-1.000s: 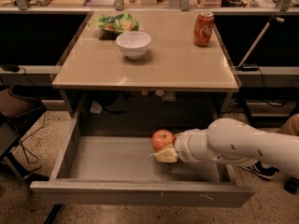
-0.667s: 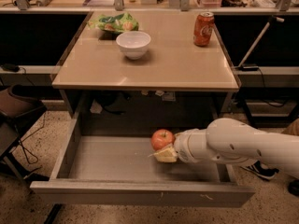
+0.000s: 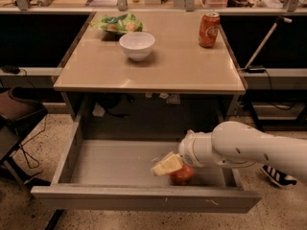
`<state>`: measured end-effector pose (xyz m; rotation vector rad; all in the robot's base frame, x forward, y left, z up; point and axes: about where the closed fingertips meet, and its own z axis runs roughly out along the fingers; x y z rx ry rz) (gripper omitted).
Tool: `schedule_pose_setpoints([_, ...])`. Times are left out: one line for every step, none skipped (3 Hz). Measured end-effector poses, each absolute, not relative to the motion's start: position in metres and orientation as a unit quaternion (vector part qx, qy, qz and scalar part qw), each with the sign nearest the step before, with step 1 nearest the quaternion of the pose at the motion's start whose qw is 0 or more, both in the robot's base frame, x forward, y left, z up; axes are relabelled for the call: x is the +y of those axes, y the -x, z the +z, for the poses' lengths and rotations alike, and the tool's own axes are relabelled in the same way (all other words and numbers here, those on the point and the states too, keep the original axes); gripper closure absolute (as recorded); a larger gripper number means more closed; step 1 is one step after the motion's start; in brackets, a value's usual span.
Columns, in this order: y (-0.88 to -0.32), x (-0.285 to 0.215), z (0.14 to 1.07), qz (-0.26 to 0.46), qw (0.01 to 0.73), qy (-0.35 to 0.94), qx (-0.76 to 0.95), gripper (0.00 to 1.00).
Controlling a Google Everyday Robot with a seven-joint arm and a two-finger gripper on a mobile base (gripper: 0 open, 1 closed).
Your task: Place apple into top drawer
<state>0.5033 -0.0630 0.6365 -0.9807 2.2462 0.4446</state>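
The top drawer (image 3: 115, 164) is pulled out under the table, a wide shallow grey tray with a scuffed front panel (image 3: 144, 199). The red-orange apple (image 3: 183, 175) lies on the drawer floor at the front right, close behind the front panel. My gripper (image 3: 166, 166) is inside the drawer on the white arm that reaches in from the right. It sits just above and left of the apple. One cream fingertip (image 3: 167, 164) shows above the apple, and the gripper looks open, no longer gripping it.
On the tan tabletop (image 3: 158, 66) stand a white bowl (image 3: 136, 45), a red soda can (image 3: 209, 29) and a green chip bag (image 3: 116, 23). A dark chair (image 3: 17, 116) stands at the left. A shoe (image 3: 278, 176) is on the floor at the right.
The apple has dropped from above the gripper's finger down onto the drawer floor. The arm has hardly moved.
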Motion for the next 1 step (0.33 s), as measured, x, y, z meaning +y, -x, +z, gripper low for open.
schedule_pose_setpoints([-0.5033, -0.0630, 0.6365, 0.169, 0.320, 0.373, 0.854, 0.00])
